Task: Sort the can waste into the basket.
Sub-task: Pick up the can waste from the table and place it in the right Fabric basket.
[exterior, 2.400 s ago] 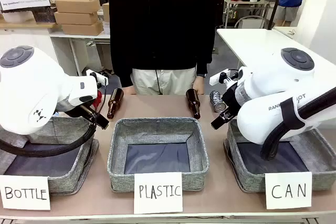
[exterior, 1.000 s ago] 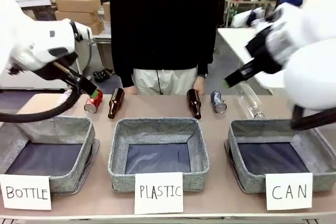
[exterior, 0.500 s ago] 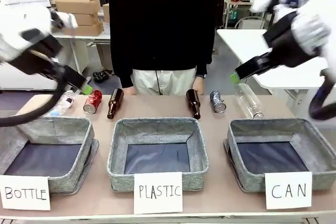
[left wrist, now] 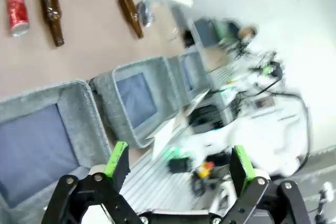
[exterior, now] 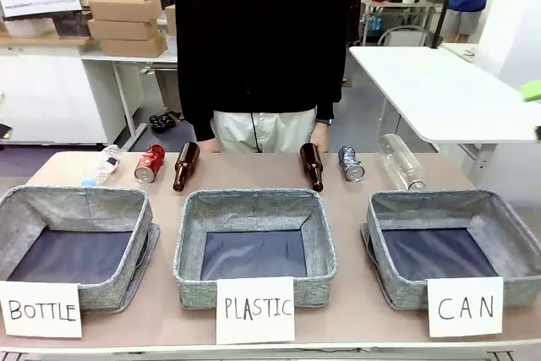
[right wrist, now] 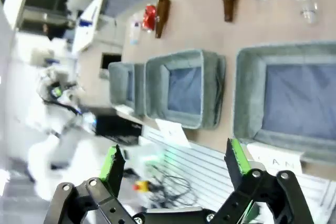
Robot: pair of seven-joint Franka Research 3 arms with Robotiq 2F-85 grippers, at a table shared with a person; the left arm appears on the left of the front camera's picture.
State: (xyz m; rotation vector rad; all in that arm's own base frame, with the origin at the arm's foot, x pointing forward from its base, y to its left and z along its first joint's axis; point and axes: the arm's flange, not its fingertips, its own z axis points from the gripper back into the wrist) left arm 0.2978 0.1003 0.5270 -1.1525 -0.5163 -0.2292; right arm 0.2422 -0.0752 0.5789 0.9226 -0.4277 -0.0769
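Front view gives you a tan tabletop (exterior: 355,314) with no arm over it; only scraps of your claws show at the far left and right edges. Three grey woven baskets sit in a row along the near side, signed BOTTLE, PLASTIC and CAN. Your CAN basket (exterior: 397,281) is on the right, dark lining showing and nothing in it. Both cans lie on their sides in the back row near the person (exterior: 262,48), who stands in a dark top at the far edge. You've got the red can (exterior: 149,163) at the left, just beside a brown bottle (exterior: 185,166), with a clear plastic bottle (exterior: 103,163) on its other side. The silver-grey can (exterior: 351,163) lies right of a second brown bottle (exterior: 311,166), with a large clear bottle (exterior: 401,161) just beyond it.

Behind, you see a white table (exterior: 439,90), stacked cardboard boxes (exterior: 122,10) on a white bench, and other workstations farther back.

Left wrist view, blurred: your left claw (left wrist: 178,163) hangs high with its fingers spread wide, nothing between the green pads. Right wrist view: your right claw (right wrist: 170,161) is the same, spread wide and holding nothing, well above the baskets.
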